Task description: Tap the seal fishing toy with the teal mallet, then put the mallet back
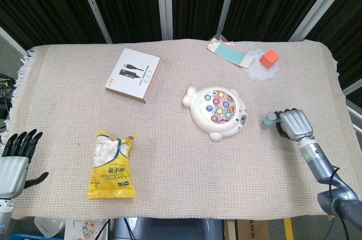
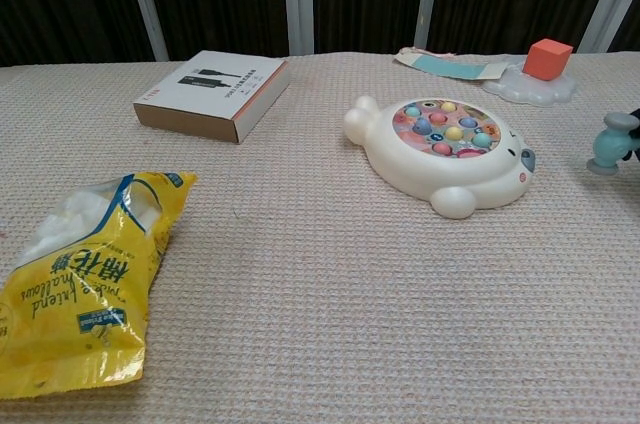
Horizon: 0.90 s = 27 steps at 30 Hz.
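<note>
The white seal fishing toy (image 1: 216,112) (image 2: 446,152) with coloured pegs on top lies in the middle right of the cloth. My right hand (image 1: 294,123) sits to its right, near the table's right side, gripping the teal mallet (image 1: 271,119), whose head (image 2: 610,142) shows at the chest view's right edge, low over the cloth. The hand itself is cut off in the chest view. My left hand (image 1: 15,157) hovers over the table's front left corner, fingers spread, holding nothing.
A white boxed cable (image 1: 133,74) lies at the back left, a yellow marshmallow bag (image 1: 112,163) at the front left. At the back right are a teal card (image 1: 229,52) and an orange block (image 1: 270,57) on a pale cloud-shaped plate (image 1: 262,72).
</note>
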Motion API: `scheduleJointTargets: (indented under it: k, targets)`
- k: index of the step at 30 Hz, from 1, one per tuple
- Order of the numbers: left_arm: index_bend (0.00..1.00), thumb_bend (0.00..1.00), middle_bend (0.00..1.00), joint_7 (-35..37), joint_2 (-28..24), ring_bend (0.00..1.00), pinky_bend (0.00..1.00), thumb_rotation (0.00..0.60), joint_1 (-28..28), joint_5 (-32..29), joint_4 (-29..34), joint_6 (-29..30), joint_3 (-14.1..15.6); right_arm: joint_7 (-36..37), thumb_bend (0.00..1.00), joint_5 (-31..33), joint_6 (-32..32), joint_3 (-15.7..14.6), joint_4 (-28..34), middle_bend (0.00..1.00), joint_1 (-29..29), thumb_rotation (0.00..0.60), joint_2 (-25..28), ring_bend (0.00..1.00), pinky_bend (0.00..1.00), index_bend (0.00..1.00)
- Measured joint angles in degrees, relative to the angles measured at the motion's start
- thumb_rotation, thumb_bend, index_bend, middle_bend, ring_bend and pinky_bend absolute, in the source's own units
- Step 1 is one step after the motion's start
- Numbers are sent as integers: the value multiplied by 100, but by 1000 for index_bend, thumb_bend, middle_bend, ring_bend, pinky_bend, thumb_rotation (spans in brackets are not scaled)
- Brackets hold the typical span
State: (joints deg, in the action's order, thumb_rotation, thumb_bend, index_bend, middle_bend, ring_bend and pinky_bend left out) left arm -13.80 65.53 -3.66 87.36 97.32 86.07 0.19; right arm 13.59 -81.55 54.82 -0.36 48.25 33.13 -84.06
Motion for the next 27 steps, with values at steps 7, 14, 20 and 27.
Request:
scheduleJointTargets:
  k: [7, 14, 20, 27]
  targets:
    - [0, 133, 0, -65, -24, 0, 0, 600, 28, 12, 73, 32, 5, 439, 558, -258, -33, -152, -790, 651, -78, 600, -414, 434, 397, 718]
    - [0, 133, 0, -59, -27, 0, 0, 600, 13, 19, 71, 14, -11, 666, 393, -309, -143, -164, -993, 594, -142, 600, -507, 391, 372, 651]
    - [0, 133, 0, -61, -18, 0, 0, 600, -5, 15, 63, -14, -24, 709, 359, -269, -296, -118, -933, 525, -136, 600, -458, 335, 321, 562]
    - [0, 133, 0, -75, 6, 0, 0, 600, -25, -14, 61, -60, -36, 661, 358, -172, -615, -29, -598, 434, -29, 600, -233, 248, 261, 415]
